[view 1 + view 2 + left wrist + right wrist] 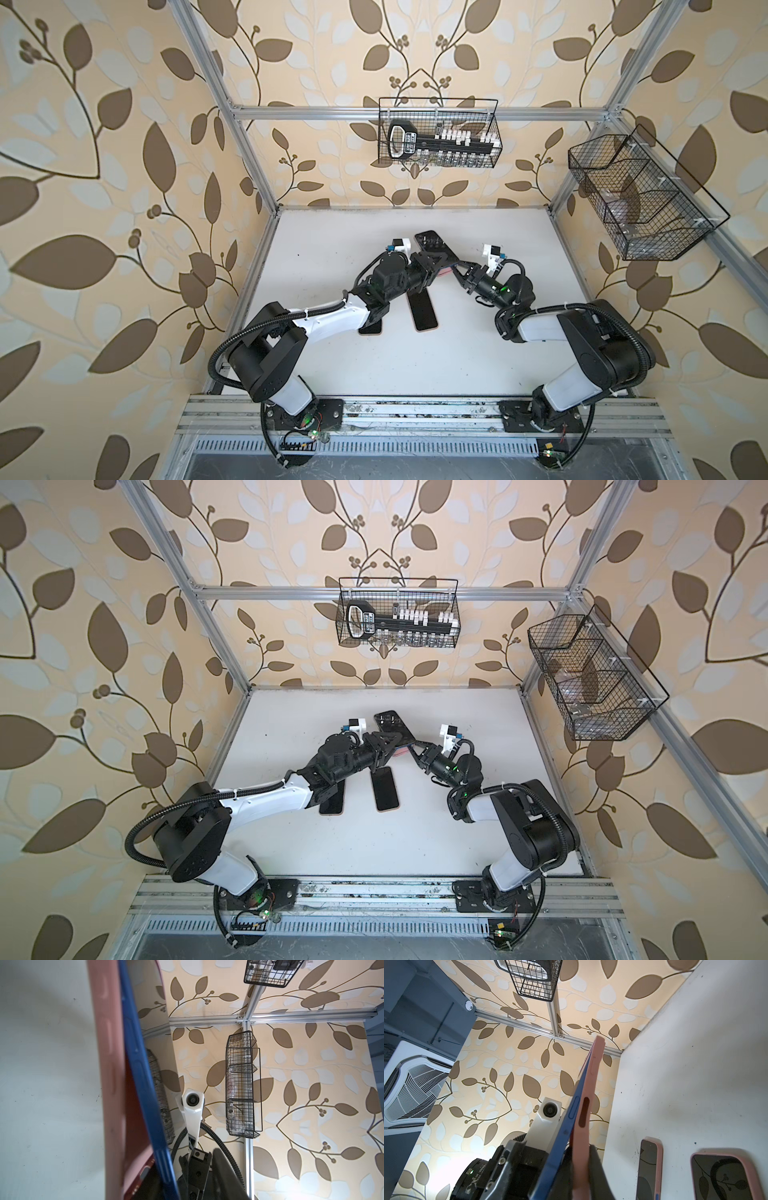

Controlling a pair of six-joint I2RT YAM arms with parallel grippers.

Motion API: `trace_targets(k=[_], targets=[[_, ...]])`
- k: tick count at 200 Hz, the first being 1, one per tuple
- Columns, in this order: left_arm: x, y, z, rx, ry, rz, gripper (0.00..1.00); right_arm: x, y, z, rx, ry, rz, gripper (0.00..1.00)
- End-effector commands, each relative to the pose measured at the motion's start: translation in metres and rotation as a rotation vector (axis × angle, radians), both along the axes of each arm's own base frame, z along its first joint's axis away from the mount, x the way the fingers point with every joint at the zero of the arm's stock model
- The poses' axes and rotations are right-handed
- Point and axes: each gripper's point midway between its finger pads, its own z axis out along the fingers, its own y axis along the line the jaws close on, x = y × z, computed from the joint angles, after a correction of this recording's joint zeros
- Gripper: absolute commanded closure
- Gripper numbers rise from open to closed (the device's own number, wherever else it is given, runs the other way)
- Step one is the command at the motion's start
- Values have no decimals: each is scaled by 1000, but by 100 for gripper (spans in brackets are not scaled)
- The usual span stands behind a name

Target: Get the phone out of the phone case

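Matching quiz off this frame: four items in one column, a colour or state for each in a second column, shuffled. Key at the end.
1. held phone
2. held case
3. table phone
4. back basket

A. hangs from the frame rail
B. pink, peeled partly off
C. blue edge
D. lies flat, cased

Pairs: 1-C, 2-B, 3-D, 4-A

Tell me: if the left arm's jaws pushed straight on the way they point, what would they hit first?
Almost certainly the blue phone, partly in its pink rubbery case, held up right at the left arm's jaws. Just behind it are the right arm's jaws; how close is hard to judge.
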Motion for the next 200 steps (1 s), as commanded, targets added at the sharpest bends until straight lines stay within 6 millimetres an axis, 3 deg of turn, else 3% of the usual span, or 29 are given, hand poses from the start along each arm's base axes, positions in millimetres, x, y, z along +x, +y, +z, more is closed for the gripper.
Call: trace_targets(k=[1, 33, 136, 200], targets=[[3, -1, 46, -93, -114, 5, 74, -8, 3, 11, 6, -56, 19, 100], [3, -2, 44, -92, -110, 4, 83, -8, 2, 11, 6, -55, 17, 100], [3, -4, 42, -95, -103, -5, 100, -5, -7, 12, 1, -56, -3, 100], [-1, -6, 61, -177, -106, -32, 100, 1, -19, 0, -60, -40, -39, 100]])
